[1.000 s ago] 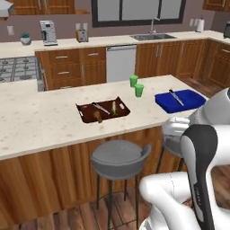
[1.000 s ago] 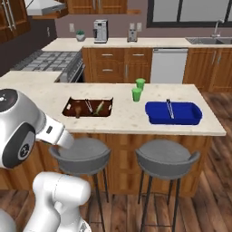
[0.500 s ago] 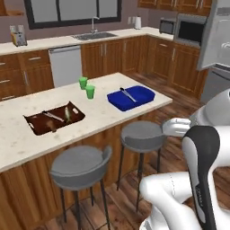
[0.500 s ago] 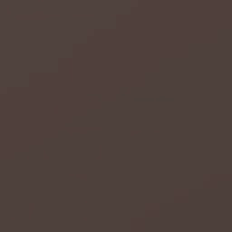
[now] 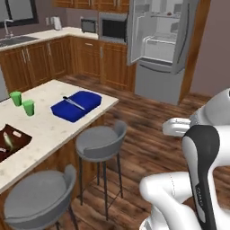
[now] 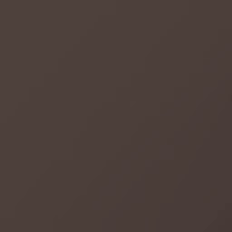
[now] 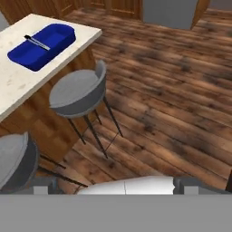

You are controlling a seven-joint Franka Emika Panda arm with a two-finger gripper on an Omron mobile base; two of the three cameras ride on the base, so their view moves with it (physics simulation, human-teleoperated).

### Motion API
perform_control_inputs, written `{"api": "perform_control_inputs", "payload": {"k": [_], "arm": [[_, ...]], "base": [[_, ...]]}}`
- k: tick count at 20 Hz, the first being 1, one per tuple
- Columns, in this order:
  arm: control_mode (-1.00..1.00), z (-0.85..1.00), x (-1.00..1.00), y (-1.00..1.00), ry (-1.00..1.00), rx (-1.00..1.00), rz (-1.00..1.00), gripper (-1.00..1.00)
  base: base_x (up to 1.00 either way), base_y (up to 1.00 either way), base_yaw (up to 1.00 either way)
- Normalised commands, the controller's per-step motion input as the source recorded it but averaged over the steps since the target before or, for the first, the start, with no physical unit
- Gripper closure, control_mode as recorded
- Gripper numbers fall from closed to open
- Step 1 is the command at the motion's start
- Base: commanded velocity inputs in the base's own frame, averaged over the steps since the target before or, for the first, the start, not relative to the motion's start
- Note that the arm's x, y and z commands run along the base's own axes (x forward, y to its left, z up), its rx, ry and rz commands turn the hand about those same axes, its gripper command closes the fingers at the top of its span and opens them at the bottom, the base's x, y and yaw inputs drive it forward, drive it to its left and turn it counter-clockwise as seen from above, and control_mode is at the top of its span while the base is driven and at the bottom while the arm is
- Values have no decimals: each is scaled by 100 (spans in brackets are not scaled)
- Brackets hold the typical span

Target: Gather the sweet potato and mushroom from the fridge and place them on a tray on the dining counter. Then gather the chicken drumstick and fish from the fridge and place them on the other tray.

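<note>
The fridge (image 5: 161,45) stands at the far right with its upper doors swung open on pale shelves; no food can be made out inside. The dining counter (image 5: 49,130) runs along the left. On it a blue tray (image 5: 76,106) holds one thin dark-and-silver thing, and a brown tray (image 5: 13,141) at the left edge holds small pieces. I cannot tell the sweet potato, mushroom, chicken drumstick or fish among them. My gripper (image 7: 118,188) hangs open and empty above the wood floor, right of the counter (image 7: 27,81) and the blue tray (image 7: 43,45).
Two grey round stools (image 5: 99,143) (image 5: 38,200) stand against the counter's front. Two green cups (image 5: 22,103) sit left of the blue tray. Wood cabinets and a built-in microwave (image 5: 112,29) line the back wall. Wood floor (image 5: 148,117) stretches from the stools to the fridge.
The whole picture has swung: the base has turned to the right. The counter has slid to the left of the view and the open fridge has come into it. The gripper stays open.
</note>
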Motion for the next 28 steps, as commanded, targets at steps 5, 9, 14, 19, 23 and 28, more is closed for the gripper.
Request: {"api": "perform_control_inputs", "payload": {"k": [5,9,14,19,23,28], "arm": [[100,0,0,0,0,0,0,-100],[100,0,0,0,0,0,0,-100],[100,0,0,0,0,0,0,-100],[100,0,0,0,0,0,0,-100],[100,0,0,0,0,0,0,-100],[100,0,0,0,0,0,0,-100]], "base": [[54,0,-59],[69,-9,-52],[89,-4,-39],[91,-23,-12],[97,-4,0],[96,0,3]]}}
